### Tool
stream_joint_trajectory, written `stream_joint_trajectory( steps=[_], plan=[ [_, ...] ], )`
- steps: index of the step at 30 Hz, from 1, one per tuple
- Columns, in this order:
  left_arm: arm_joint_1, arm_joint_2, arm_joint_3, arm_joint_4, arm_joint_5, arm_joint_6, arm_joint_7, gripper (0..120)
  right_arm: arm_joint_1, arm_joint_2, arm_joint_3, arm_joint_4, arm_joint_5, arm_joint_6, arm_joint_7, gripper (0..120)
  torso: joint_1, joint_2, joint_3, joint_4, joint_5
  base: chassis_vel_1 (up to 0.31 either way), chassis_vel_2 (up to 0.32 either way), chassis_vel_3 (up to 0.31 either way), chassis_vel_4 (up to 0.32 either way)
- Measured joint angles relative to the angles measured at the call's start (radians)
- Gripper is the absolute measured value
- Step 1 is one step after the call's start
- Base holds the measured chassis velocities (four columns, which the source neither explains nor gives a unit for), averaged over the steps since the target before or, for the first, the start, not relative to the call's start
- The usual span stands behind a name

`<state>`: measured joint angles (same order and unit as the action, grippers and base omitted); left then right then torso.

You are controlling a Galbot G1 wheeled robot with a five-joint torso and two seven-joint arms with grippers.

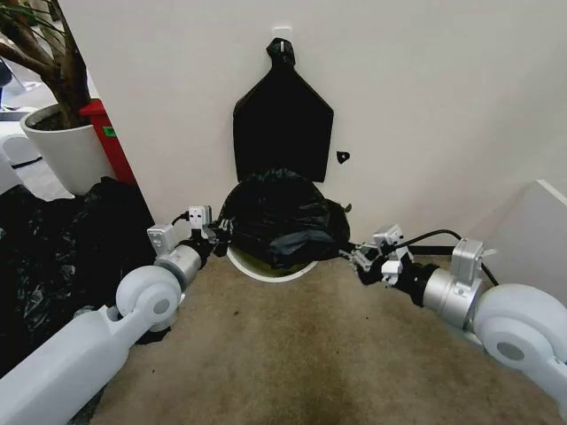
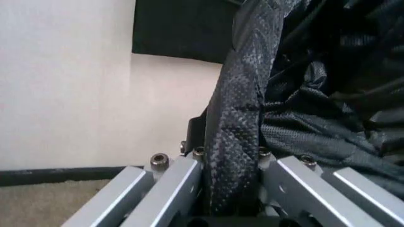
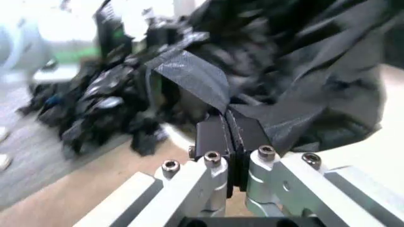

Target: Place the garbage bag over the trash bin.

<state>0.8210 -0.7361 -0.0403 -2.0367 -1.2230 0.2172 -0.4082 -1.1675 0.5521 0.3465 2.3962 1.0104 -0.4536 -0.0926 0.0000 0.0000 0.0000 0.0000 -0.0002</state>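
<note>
The garbage bag (image 1: 282, 217), glossy black and wrinkled, lies bunched over the top of the trash bin (image 1: 266, 268), whose white rim peeks out below it against the wall. My left gripper (image 1: 215, 233) is at the bag's left side, shut on a fold of the garbage bag (image 2: 233, 142). At the bag's right side my right gripper (image 1: 357, 256) is shut on a stretched strip of the garbage bag (image 3: 202, 78). The bin's body is hidden by the bag.
A flat black bundle (image 1: 282, 124) hangs on the wall above the bin. A heap of black plastic sheeting (image 1: 62, 257) lies at the left, with a white plant pot (image 1: 66, 146) and a red object (image 1: 108, 133) behind it. A white box edge (image 1: 540, 230) stands right. Brown carpet (image 1: 292, 354) lies in front.
</note>
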Motion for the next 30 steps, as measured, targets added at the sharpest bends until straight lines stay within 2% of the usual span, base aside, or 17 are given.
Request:
stream_joint_trajectory(
  steps=[7, 10, 16, 21, 30],
  plan=[
    [-0.032, -0.004, 0.000, -0.018, -0.071, 0.028, -0.034, 1, -0.039, 0.011, -0.089, -0.018, -0.161, 0.052, -0.099, 0, 0.000, 0.000, 0.000, -0.0002, 0.0001, 0.000, 0.000, 0.000, 0.000],
    [-0.041, -0.003, -0.006, -0.035, -0.109, 0.040, -0.049, 1, -0.041, 0.021, -0.126, -0.072, -0.246, 0.088, -0.123, 0, 0.000, 0.000, 0.000, 0.0000, 0.0003, 0.000, 0.000, 0.000, 0.000],
    [-0.060, -0.007, -0.010, -0.045, -0.170, 0.048, -0.078, 1, -0.031, 0.041, -0.174, -0.134, -0.326, 0.145, -0.154, 0, 0.000, 0.000, 0.000, 0.0000, 0.0003, 0.000, 0.000, 0.000, 0.000],
    [-0.073, -0.014, -0.010, -0.044, -0.192, 0.050, -0.092, 1, -0.037, 0.044, -0.172, -0.166, -0.408, 0.207, -0.214, 0, 0.000, 0.000, 0.000, 0.0001, 0.0004, 0.000, 0.000, 0.000, 0.000],
    [-0.101, -0.036, -0.011, -0.036, -0.240, 0.044, -0.120, 1, -0.054, 0.040, -0.147, -0.190, -0.453, 0.233, -0.231, 0, 0.000, 0.000, 0.000, 0.0000, 0.0003, 0.000, 0.000, 0.000, 0.000]
  ],
)
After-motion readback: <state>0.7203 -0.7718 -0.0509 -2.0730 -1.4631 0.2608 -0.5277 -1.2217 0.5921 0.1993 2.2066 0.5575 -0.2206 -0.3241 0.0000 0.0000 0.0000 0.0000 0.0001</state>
